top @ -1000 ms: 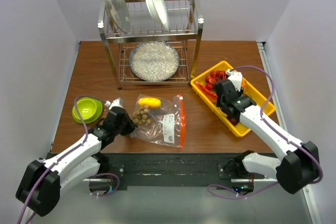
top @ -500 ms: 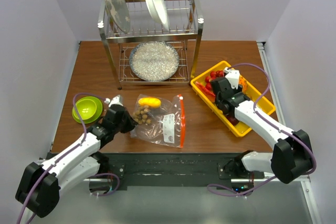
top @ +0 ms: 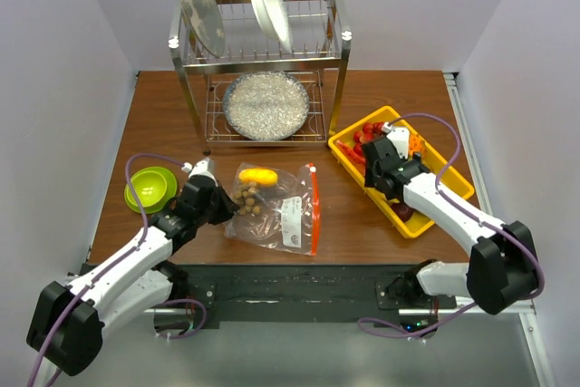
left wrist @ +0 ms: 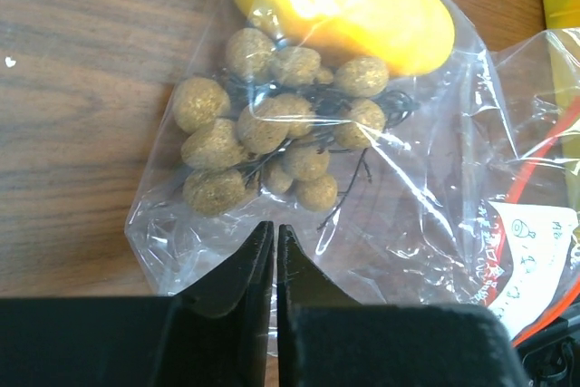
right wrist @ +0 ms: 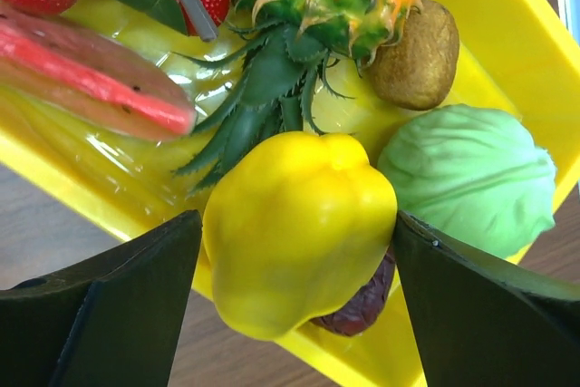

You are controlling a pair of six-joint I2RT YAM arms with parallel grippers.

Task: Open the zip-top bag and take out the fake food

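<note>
Clear crinkled plastic: the zip-top bag (top: 276, 210) lies flat on the wooden surface (top: 163, 124), just toward 6 o'clock from its centre, with the orange-red zipper strip (top: 314, 208) along the bag's 3 o'clock edge.

- Contents we can see in the bag: one mango (left wrist: 349, 2) and one cluster of brown balls (left wrist: 272, 133).
- Left pincer (left wrist: 275, 256): jaws pressed together on the bag's plain edge at its 9 o'clock side, with the balls just beyond the tips.
- Right pincer (right wrist: 299, 224): at 3 o'clock over the yellow tray (top: 458, 189), well apart from the bag. Both jaws are open around the yellow bell pepper (right wrist: 294, 269), which we read as let go.

Step in hand, as we judge it, is setting the pepper down in the tray. The next move calls for closing those jaws again, still over the tray.
</note>
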